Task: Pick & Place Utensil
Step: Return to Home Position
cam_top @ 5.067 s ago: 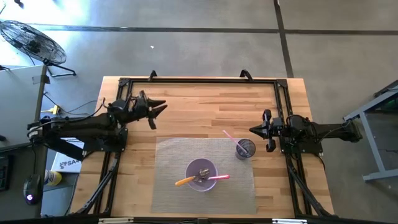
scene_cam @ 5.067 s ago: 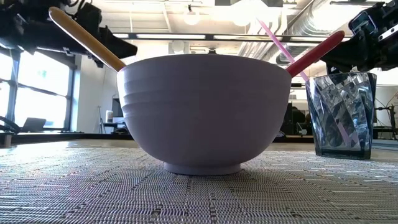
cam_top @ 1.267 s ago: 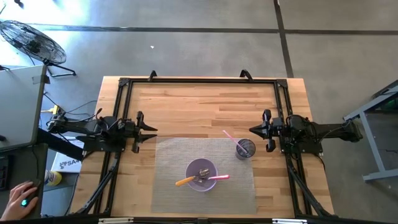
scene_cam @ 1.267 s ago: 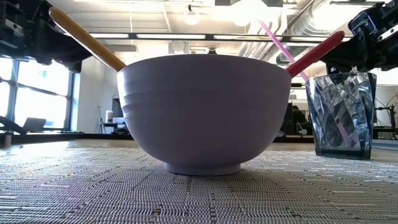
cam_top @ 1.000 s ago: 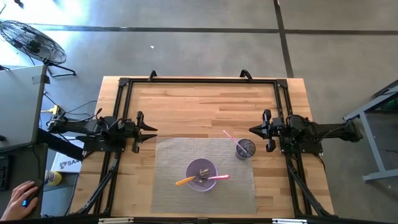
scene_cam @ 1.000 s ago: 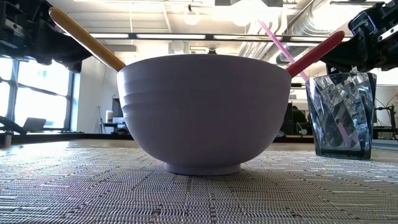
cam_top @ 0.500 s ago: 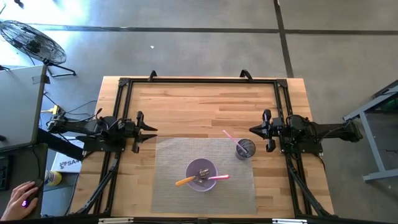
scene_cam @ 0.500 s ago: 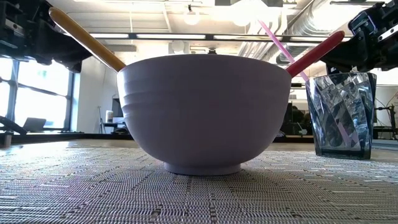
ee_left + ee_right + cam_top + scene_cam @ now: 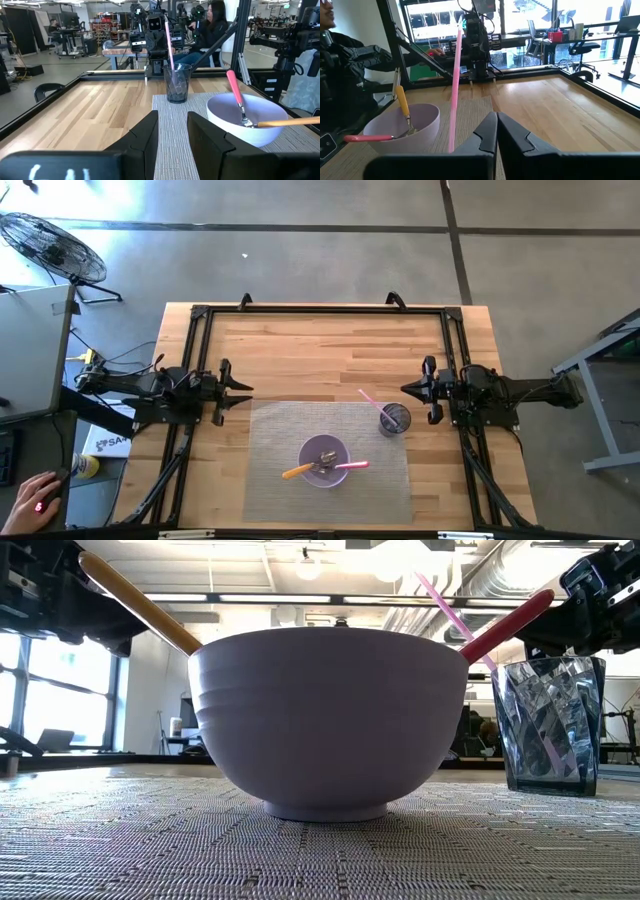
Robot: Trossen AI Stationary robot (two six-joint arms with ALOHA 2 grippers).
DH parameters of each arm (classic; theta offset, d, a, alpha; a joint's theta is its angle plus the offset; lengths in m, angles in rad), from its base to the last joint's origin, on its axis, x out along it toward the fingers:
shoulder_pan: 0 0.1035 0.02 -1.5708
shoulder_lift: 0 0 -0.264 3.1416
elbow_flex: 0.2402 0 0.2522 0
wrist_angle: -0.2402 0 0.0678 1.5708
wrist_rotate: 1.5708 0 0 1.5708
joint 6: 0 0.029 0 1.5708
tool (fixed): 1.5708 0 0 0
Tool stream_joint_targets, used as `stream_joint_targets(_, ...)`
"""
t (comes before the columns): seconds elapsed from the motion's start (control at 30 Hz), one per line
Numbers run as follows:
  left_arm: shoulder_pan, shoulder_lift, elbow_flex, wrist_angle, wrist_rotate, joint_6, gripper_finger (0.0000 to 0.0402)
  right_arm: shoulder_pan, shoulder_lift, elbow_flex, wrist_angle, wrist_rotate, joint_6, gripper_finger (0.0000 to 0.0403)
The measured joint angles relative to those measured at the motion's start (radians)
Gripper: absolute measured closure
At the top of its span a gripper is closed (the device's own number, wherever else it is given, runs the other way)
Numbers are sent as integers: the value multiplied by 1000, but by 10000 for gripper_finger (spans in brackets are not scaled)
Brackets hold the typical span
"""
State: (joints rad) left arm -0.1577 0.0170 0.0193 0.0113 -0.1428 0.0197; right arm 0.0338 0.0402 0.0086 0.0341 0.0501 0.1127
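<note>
A lilac bowl stands on a grey woven mat. Two utensils lean on its rim with their heads inside: one orange-handled, one pink-handled. A clear glass on the mat's right part holds a pink straw, which leans on its rim. My left gripper hovers open over the table's left part, level, pointing at the glass and bowl. My right gripper hovers shut just beyond the glass, pointing left past the straw.
Bare wooden table lies beyond the mat, inside a black frame. A person's hand shows off the table at lower left. People sit in the room behind, one near the right arm's base.
</note>
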Motion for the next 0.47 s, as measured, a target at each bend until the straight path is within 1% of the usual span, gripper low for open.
stream_joint_targets(0.47,0,0,0,0,0,0,300,0,0,0,0,0,0,395)
